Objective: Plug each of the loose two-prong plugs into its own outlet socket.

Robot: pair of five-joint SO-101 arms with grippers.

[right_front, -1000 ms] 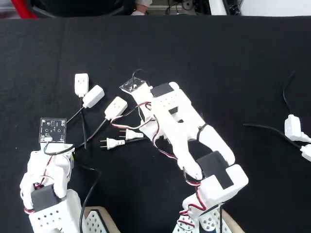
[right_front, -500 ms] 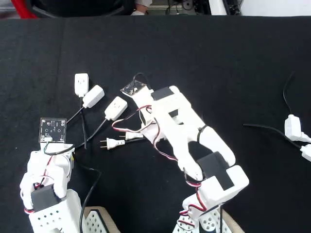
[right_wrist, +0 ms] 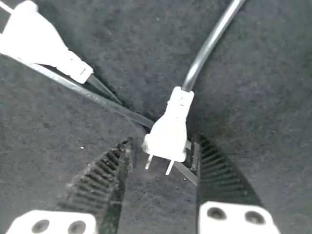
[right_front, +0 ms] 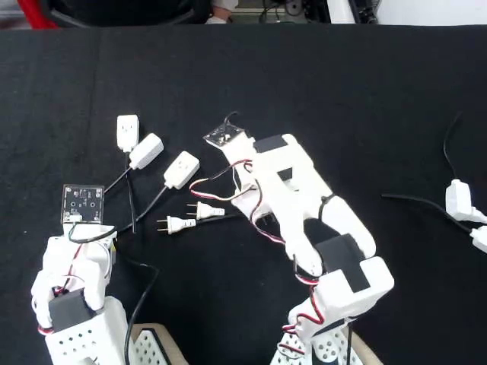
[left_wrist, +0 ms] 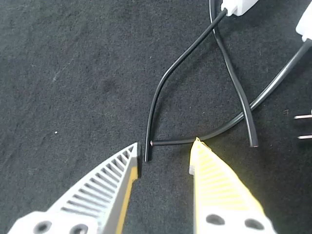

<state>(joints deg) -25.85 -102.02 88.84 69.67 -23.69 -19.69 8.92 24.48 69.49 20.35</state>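
Observation:
Two loose white two-prong plugs lie side by side at the table's middle left, one (right_front: pixel 176 224) nearer the left arm, the other (right_front: pixel 204 211) beside the right arm. Three white outlet sockets (right_front: pixel 127 131) (right_front: pixel 146 150) (right_front: pixel 181 169) lie behind them on black cords. My right gripper (right_wrist: pixel 163 141) is open, its black fingers either side of a plug (right_wrist: pixel 168 131) whose prongs point back toward the wrist. My left gripper (left_wrist: pixel 166 145) is open low over the black cloth, above a cut black cable end (left_wrist: pixel 148 146). Plug prongs (left_wrist: pixel 303 126) show at the frame's edge.
Black cords (right_front: pixel 131 205) cross between the sockets and the left arm. Another white cord end (right_wrist: pixel 34 36) lies beyond the right gripper. Two more white cord pieces (right_front: pixel 456 199) (right_front: pixel 479 237) sit at the table's far right. The table's back edge (right_front: pixel 243 26) runs along the top.
The right arm has shifted a little to the right and toward the back. The left arm has not moved.

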